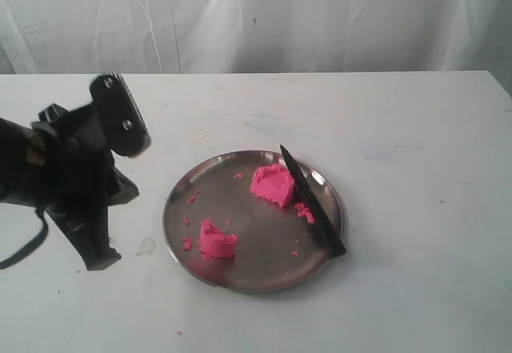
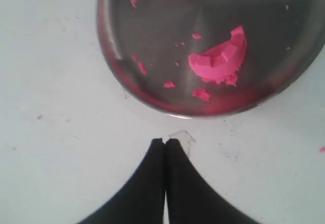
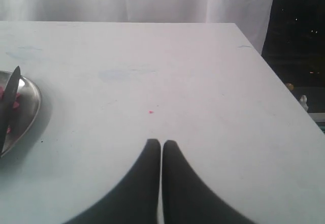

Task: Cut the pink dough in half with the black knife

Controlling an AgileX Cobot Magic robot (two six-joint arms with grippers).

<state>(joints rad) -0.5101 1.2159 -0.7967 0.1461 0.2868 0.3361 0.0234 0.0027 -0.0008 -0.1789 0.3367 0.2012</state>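
On the round metal plate (image 1: pixel 180 233) the pink dough (image 1: pixel 273 185) lay already in two chunks, well apart, so the cut looked done. Black knife (image 1: pixel 313 202) rested on the plate's right side, touching the bigger chunk w/ crumbs around. Left gripper (image 2: pixel 165 141) clenched, empty, near the rim; right gripper (image 3: pixel 161 142) clenched, empty, over bare table (image 3: pixel 203 82). Nothing blocked.

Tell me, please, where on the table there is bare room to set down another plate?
Free: the white table right of the metal plate, and the strip between the plate and the curtain. Crowded: left of the plate, where the left tool hangs; the plate itself holds pink dough and black knife.
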